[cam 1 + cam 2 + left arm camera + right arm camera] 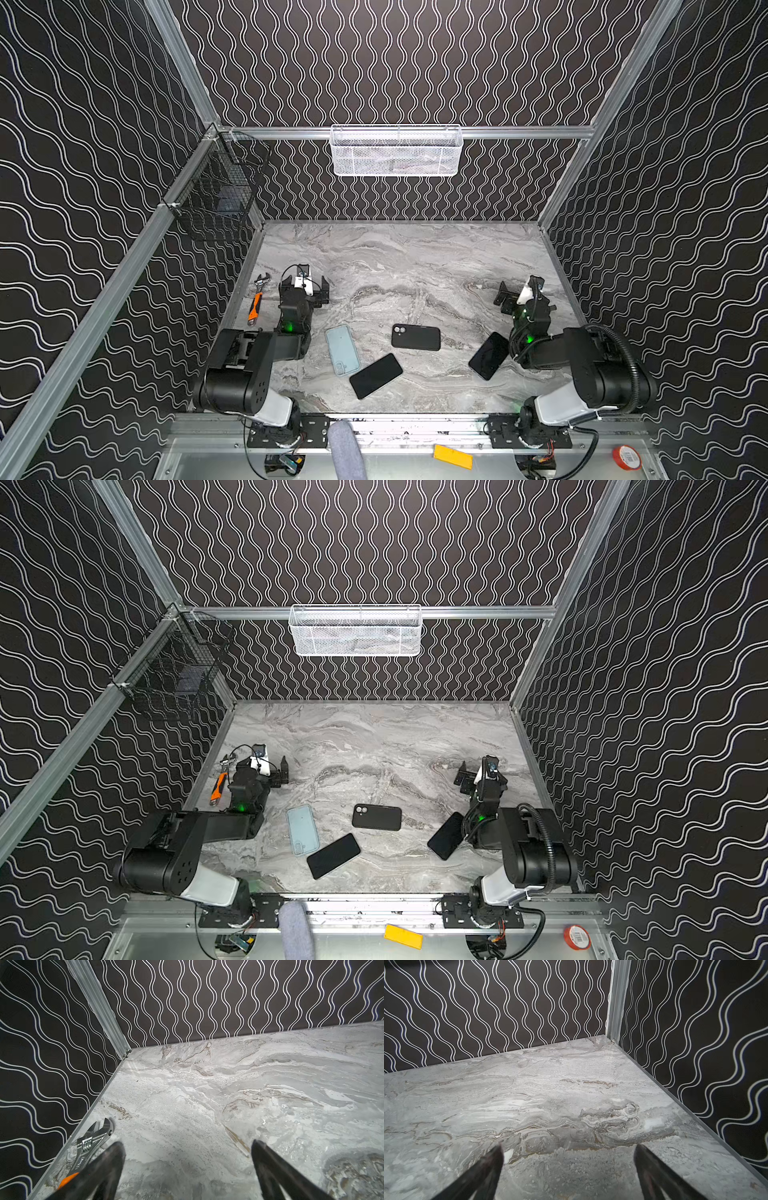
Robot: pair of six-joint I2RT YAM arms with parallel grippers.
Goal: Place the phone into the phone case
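At the far left of the grey marbled bench (395,266), close against the side wall, lies an adjustable steel wrench with an orange handle (257,301). Just beside it stands the left gripper (305,287), its jaws spread wide with nothing between them. The left wrist view shows only bare marble in the gap. Toward the middle and nearer the front edge, a pale blue translucent phone case (342,350) lies flat, running front to back, with its camera cut-out at the near end. A flat black phone (376,376), screen up, lies slantwise just beside that near end; whether the two touch cannot be told. Behind this phone and apart from it, a black phone-shaped slab with two round lenses at its left end (415,337) lies back up — a covered phone or an empty cover, I cannot tell. Farther right a second flat black phone (489,355) lies slantwise, close against the right arm's dark body. The right gripper (505,298) stands farther back near the right wall, its jaws likewise spread wide over bare bench — holding nothing.
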